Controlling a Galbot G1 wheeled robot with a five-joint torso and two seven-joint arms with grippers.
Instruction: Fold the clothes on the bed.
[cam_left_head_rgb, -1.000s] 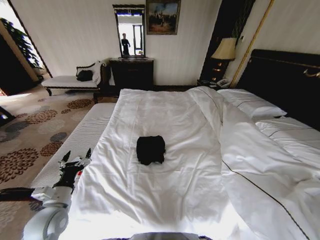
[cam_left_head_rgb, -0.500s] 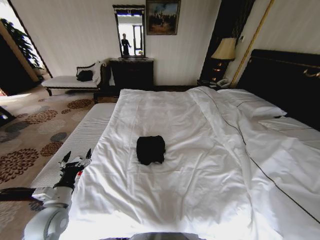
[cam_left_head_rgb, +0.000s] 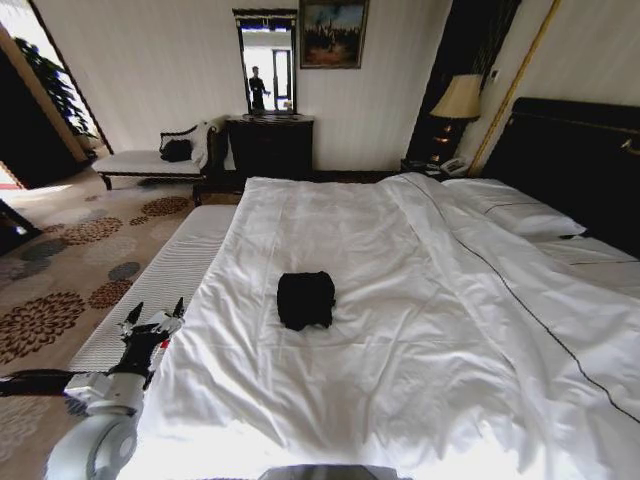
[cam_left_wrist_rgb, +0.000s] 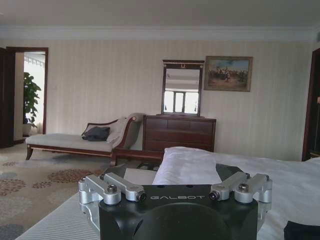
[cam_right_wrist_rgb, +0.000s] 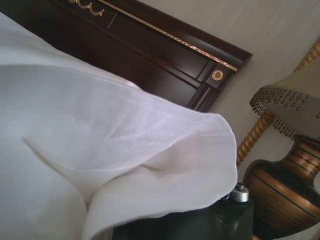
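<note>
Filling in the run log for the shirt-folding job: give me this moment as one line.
T-shirt: compact folded bundle on duvet | left gripper: jaws open, beside bed's edge, apart from shirt | right gripper: under white fabric near headboard

L arm low at robot's left side, end effector (cam_left_head_rgb: 152, 318) fingers spread apart.

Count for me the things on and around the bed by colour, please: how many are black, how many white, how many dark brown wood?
Black: 1, the folded clothes.
White: 3, the duvet and the two pillows.
Dark wood: 3, the headboard, the dresser, the bench.
Total: 7.
</note>
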